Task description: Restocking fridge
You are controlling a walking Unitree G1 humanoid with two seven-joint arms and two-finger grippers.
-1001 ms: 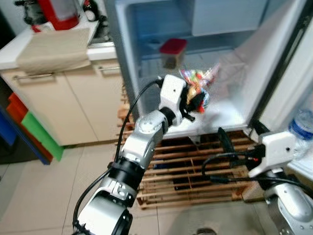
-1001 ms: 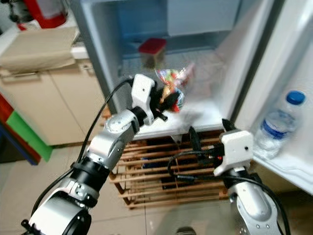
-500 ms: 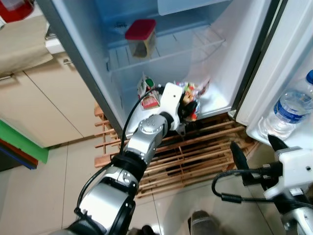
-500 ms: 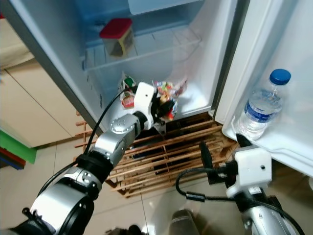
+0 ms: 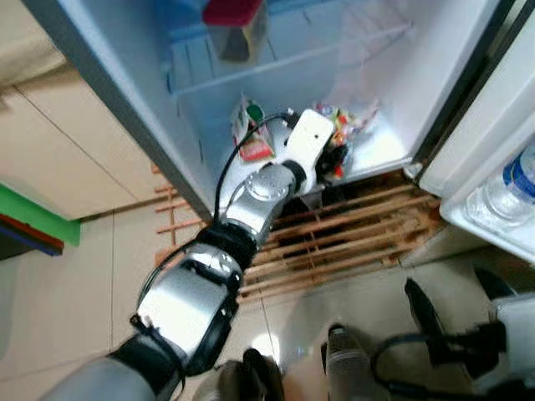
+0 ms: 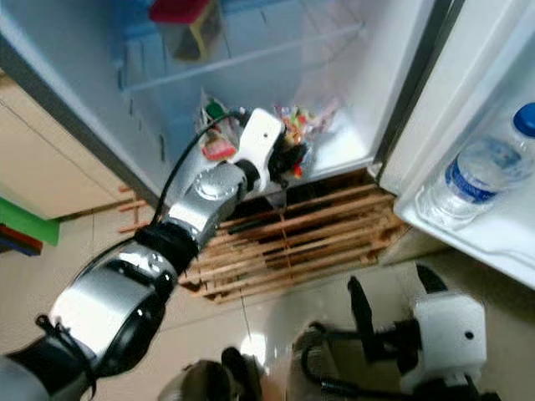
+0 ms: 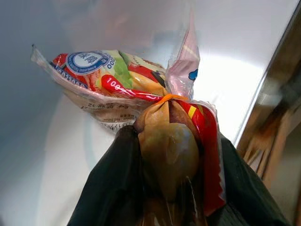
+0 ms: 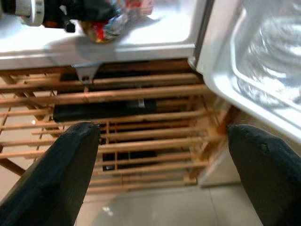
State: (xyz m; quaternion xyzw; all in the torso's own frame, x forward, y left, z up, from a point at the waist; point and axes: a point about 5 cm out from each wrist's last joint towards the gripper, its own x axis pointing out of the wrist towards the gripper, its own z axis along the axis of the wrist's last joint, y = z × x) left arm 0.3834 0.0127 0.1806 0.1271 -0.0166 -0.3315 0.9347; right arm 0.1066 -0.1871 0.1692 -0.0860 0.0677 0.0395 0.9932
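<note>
Left gripper holds one snack bag low inside the open fridge.

The fridge (image 5: 125,100) stands open on one slatted wooden pallet (image 5: 351,234), its door (image 6: 493,109) swung out at the fridge's right with one blue-capped water bottle (image 6: 481,163) in the door shelf. On the wire shelf inside the fridge sits one red-lidded container (image 5: 236,23); on the fridge floor below it stands one small carton (image 5: 251,134) with a red label. The left gripper (image 7: 169,155), at the front of the fridge floor just beside that carton, is clamped on the knotted neck of one colourful printed snack bag. The right gripper (image 8: 162,155) hangs before the pallet, below the door, its two fingers spread wide on nothing.
</note>
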